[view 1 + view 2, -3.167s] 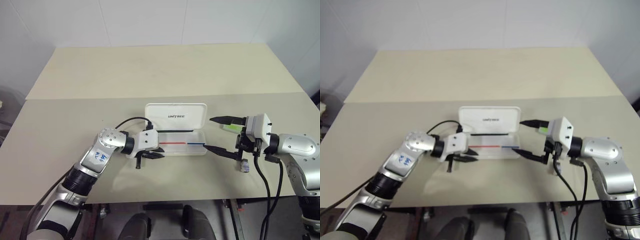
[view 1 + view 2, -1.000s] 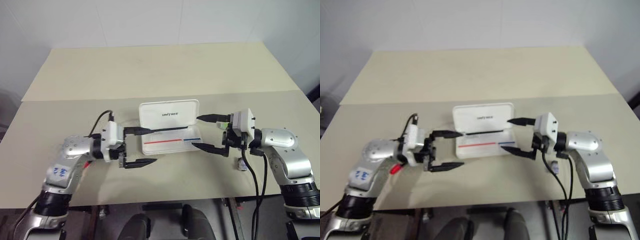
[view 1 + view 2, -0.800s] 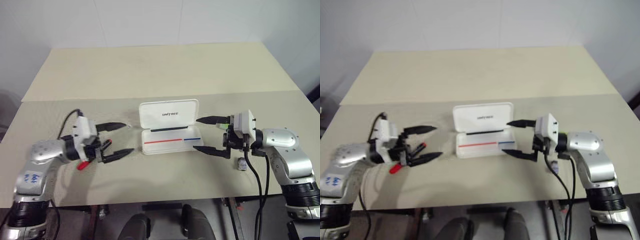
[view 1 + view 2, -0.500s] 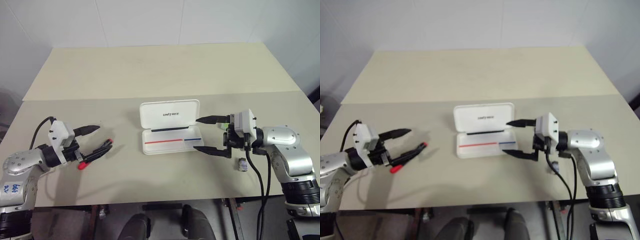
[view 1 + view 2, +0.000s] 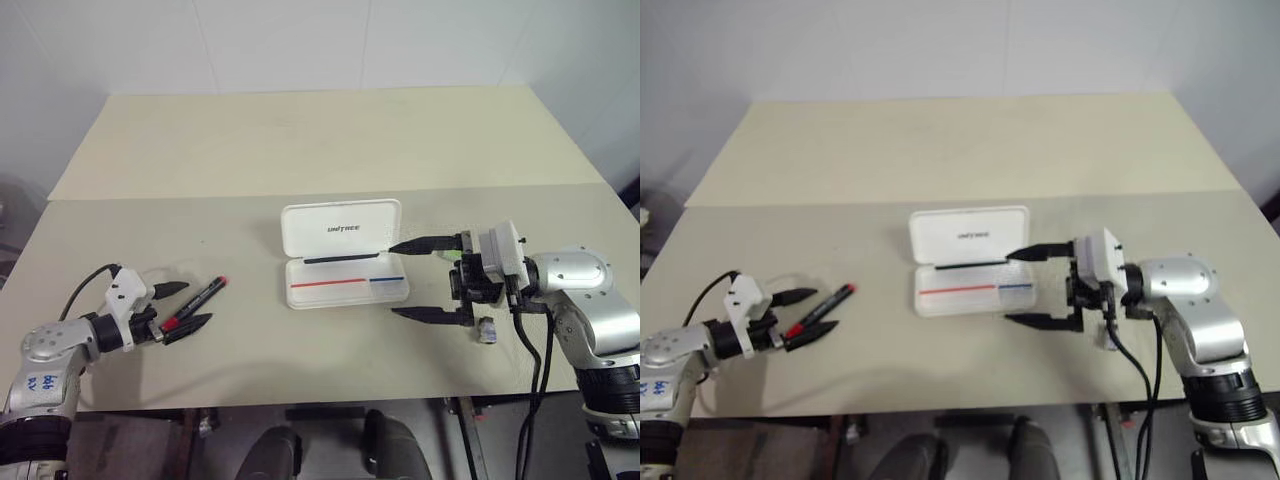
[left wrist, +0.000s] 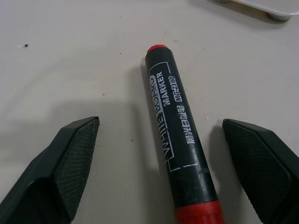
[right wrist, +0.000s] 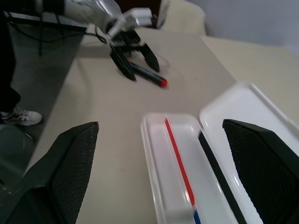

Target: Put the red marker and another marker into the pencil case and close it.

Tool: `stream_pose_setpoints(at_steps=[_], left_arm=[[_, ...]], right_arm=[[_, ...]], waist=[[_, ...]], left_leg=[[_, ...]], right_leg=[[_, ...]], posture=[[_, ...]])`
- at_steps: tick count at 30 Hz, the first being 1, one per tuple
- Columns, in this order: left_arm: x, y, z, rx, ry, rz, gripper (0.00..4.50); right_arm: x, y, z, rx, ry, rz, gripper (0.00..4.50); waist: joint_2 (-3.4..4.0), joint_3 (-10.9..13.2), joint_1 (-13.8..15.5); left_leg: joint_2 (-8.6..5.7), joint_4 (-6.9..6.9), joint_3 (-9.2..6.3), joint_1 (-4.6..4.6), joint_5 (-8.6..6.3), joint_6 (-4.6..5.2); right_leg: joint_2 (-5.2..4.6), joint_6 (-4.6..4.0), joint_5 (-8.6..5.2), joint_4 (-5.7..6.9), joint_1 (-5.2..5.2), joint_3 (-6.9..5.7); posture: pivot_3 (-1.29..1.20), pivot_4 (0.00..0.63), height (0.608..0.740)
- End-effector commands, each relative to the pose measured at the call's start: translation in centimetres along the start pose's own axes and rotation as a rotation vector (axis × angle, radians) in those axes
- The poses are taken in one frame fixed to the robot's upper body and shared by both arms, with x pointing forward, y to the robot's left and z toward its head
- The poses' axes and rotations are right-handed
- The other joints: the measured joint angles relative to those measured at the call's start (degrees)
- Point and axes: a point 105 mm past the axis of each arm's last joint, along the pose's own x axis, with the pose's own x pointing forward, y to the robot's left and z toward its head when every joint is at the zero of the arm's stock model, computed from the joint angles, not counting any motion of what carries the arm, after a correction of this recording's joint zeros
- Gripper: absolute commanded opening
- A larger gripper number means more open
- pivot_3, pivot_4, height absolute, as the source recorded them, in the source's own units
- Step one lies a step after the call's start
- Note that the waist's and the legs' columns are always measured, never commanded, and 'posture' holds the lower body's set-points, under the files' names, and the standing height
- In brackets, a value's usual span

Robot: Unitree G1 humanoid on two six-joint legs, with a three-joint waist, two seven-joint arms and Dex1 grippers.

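The red marker (image 5: 203, 294) lies flat on the table at the left, its dark barrel printed with white lettering (image 6: 180, 140). My left gripper (image 5: 199, 303) is open low over it, one finger on each side of the barrel and not touching it. The white pencil case (image 5: 310, 235) stands open mid-table, lid raised, with a thin red-and-blue stripe in its tray. My right gripper (image 5: 394, 280) hovers open at the case's right end. A sliver of the lime-green marker (image 5: 453, 255) shows behind its upper finger. The right wrist view shows the case (image 7: 219, 112) and the far red marker (image 7: 147, 74).
A small grey lump (image 5: 486, 330) lies on the table below the right wrist. The table's front edge runs close under both arms. A second table surface joins behind the case along a seam (image 5: 200, 197).
My left arm has swung left and down, away from the case, so its open fingers now straddle the red marker. My right gripper stayed by the case, still open.
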Motion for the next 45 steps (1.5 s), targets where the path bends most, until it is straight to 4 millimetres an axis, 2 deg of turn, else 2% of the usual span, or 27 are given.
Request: stream_pose_setpoints(at_steps=[1, 6, 13, 18, 20, 23, 28, 31, 34, 38, 40, 45], left_arm=[[0.3, 0.1, -1.6, -0.017, 0.056, 0.005, 4.49], [0.5, 0.2, -2.4, -0.03, 0.08, 0.017, 4.49], [0.7, 0.0, -2.9, -0.033, 0.098, 0.026, 2.24], [1.2, -0.5, -2.7, -0.009, 0.08, 0.038, 0.64], [1.6, -0.6, -1.8, 0.011, 0.031, 0.047, 0.64], [2.2, -0.8, 0.3, 0.034, -0.092, 0.063, 0.64], [2.4, -1.2, 4.2, 0.087, -0.28, 0.046, 0.64], [2.5, -1.7, 5.5, 0.099, -0.323, 0.013, 0.64], [2.6, -2.2, 6.8, 0.118, -0.356, -0.02, 0.64], [3.3, -4.4, 9.1, 0.173, -0.378, -0.185, 0.64], [3.7, -5.1, 9.6, 0.187, -0.373, -0.237, 0.64], [6.0, -6.9, 10.7, 0.264, -0.353, -0.375, 0.64]], right_arm=[[0.7, 0.6, 1.7, -0.048, -0.039, 0.037, 4.5], [1.0, 0.7, 2.0, -0.053, -0.05, 0.035, 4.5], [0.7, 0.0, 2.1, -0.073, -0.044, 0.003, 4.5], [0.6, -0.3, 1.9, -0.075, -0.036, -0.013, 4.5], [0.6, -0.4, 1.7, -0.071, -0.028, -0.019, 4.5], [0.5, -0.5, 1.4, -0.063, -0.018, -0.026, 4.5], [0.2, -0.5, 0.8, -0.048, -0.004, -0.037, 4.5], [0.1, -0.5, 0.6, -0.04, 0.003, -0.044, 4.5], [-0.1, -0.5, 0.4, -0.034, 0.009, -0.051, 4.5], [-0.4, -0.5, 0.2, -0.027, 0.019, -0.067, 4.5], [-0.5, -0.5, 0.1, -0.027, 0.021, -0.073, 4.5], [-0.7, -0.5, 0.1, -0.03, 0.029, -0.102, 4.5]], waist=[[0.01, -0.01, 0.08], [0.07, -0.04, 0.15], [0.13, -0.04, 0.17], [0.42, 0.12, 0.15], [0.62, 0.11, 0.15], [0.72, 0.18, 0.38], [0.46, 0.32, 0.33], [0.44, 0.32, 0.01], [0.43, 0.32, -0.19], [0.41, 0.33, -0.13], [0.4, 0.33, -0.06], [0.39, 0.34, 0.12]], left_leg=[[0.01, 0.0, 0.0, 0.02, 0.0, 0.0], [0.01, 0.0, 0.0, 0.1, 0.03, -0.04], [0.31, -0.01, 0.05, 0.46, 0.09, 0.01], [0.91, -0.01, 0.09, 0.88, 0.24, -0.2], [1.35, -0.02, 0.11, 0.96, 0.07, -0.59], [1.49, -0.02, 0.13, 0.97, 0.12, -0.67], [1.48, -0.02, 0.17, 0.76, 0.22, -0.47], [1.5, -0.02, 0.26, 0.53, 0.11, -0.78], [1.59, -0.02, 0.5, -0.08, 0.07, -0.83], [1.63, -0.02, 1.1, -0.26, -0.02, -0.7], [1.62, -0.01, 1.51, -0.26, -0.06, -0.62], [1.64, -0.01, 1.59, -0.24, -0.07, -0.6]], right_leg=[[0.0, -0.01, 0.0, 0.0, 0.01, 0.0], [-0.03, -0.07, 0.04, -0.03, 0.06, 0.01], [0.04, -0.42, 0.27, 0.06, 0.3, 0.0], [0.62, -0.74, 0.5, -0.38, 0.82, -0.03], [0.97, -0.76, 0.63, -0.88, 1.17, -0.23], [1.11, -0.84, 0.75, -0.95, 1.14, -0.24], [1.2, -1.11, 1.04, -0.86, 0.82, -0.18], [1.56, -1.14, 1.05, -0.83, 0.64, -0.09], [1.62, -1.18, 1.02, -0.83, -0.15, -0.03], [1.59, -1.18, 1.02, -0.84, -0.53, -0.03], [1.57, -1.16, 1.03, -0.88, -0.54, 0.0], [1.61, -1.16, 1.05, -0.89, -0.53, 0.03]], posture=[[0.0, 0.15, 0.74], [0.0, 0.15, 0.74], [0.0, 0.15, 0.74], [0.0, 0.15, 0.74], [0.0, 0.15, 0.74], [0.0, 0.15, 0.74], [0.0, 0.15, 0.74], [0.0, 0.15, 0.74], [0.0, 0.15, 0.74], [0.0, 0.15, 0.74], [0.0, 0.15, 0.74], [0.0, 0.15, 0.74]])
